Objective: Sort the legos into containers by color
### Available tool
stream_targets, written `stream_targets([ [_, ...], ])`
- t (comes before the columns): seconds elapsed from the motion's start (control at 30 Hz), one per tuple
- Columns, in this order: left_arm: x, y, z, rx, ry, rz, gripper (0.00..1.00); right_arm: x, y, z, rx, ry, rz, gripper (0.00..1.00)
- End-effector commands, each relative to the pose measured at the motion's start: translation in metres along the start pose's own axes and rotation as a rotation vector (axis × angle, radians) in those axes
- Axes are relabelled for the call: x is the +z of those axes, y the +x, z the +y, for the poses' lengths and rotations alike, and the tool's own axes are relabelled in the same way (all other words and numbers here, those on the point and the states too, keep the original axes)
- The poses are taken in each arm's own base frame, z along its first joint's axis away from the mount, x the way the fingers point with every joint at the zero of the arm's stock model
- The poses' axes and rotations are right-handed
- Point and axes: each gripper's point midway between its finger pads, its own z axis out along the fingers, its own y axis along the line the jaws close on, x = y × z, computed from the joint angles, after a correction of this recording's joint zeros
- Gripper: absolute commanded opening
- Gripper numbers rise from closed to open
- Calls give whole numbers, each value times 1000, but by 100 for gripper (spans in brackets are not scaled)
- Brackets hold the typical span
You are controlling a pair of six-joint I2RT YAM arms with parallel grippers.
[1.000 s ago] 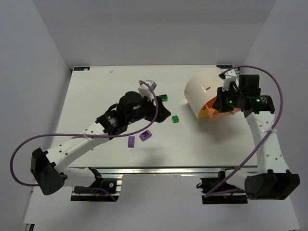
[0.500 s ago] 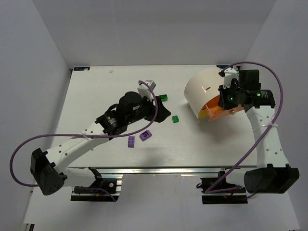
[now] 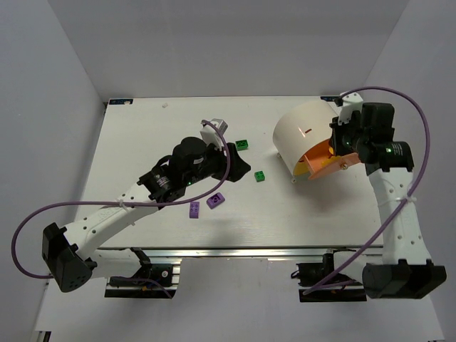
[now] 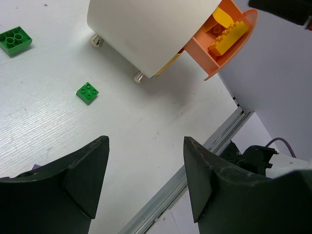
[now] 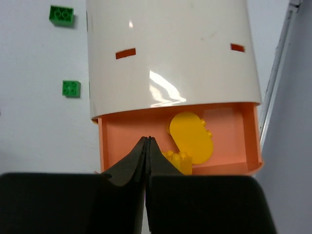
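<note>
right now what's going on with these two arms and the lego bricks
Lego sorting is mid-way. The right claw, shut and empty, sits over the open orange drawer of the tub, which holds an oval piece and a studded brick. The left claw hangs open and empty above the table. Two green bricks and two purple bricks lie loose there.

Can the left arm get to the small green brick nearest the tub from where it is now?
Probably yes. The left gripper has its jaws open and empty, and the green brick lies flat on bare table just ahead, apart from the tub. Nothing sits in between.
</note>
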Motion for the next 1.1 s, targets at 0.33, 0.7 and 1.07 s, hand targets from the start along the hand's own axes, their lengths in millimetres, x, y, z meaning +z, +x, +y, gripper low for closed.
stream_targets([
  [0.33, -14, -11, 11, -8, -53, -57, 72, -52, 11, -30, 97, 255, -18, 0],
  [0.7, -16, -4, 18, -10, -69, -59, 72, -71, 51, -34, 104, 326, 112, 0],
  [1.07, -21, -4, 21, 4, -85, -57, 72, -20, 74, -27, 185, 264, 191, 0],
])
